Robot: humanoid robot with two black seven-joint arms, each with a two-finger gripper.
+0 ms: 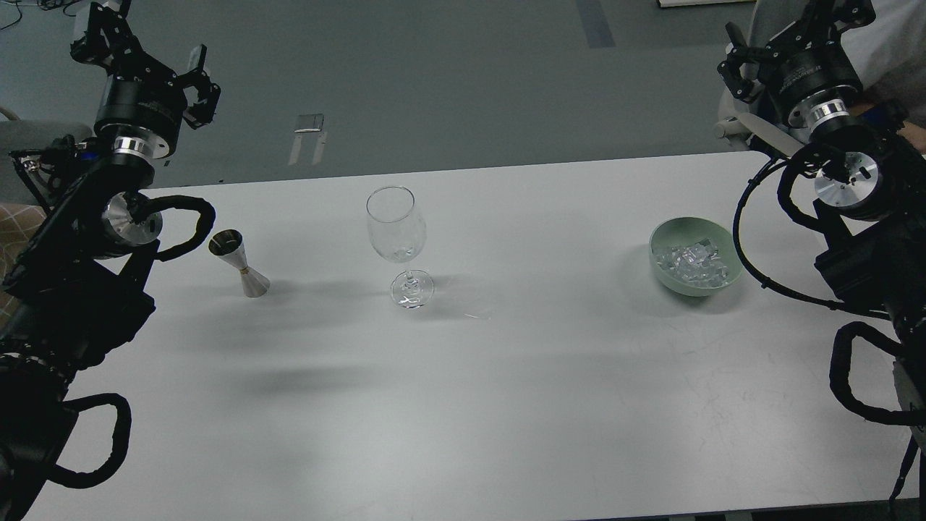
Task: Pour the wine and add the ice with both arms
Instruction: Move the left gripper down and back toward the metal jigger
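A clear stemmed wine glass [396,239] stands upright mid-table, looking empty. A small metal jigger [239,262] stands to its left; any wine in it cannot be seen. A pale green bowl [727,278] at the right holds several ice chunks [691,262]. My left gripper [145,54] is raised beyond the table's far left corner, open and empty. My right gripper [796,29] is raised beyond the far right corner, open and empty. Both are well away from the objects.
The white table [506,405] has its far edge just behind the glass and its near edge at the frame bottom. A chair and a seated person [890,43] are behind the right gripper. Grey floor lies beyond.
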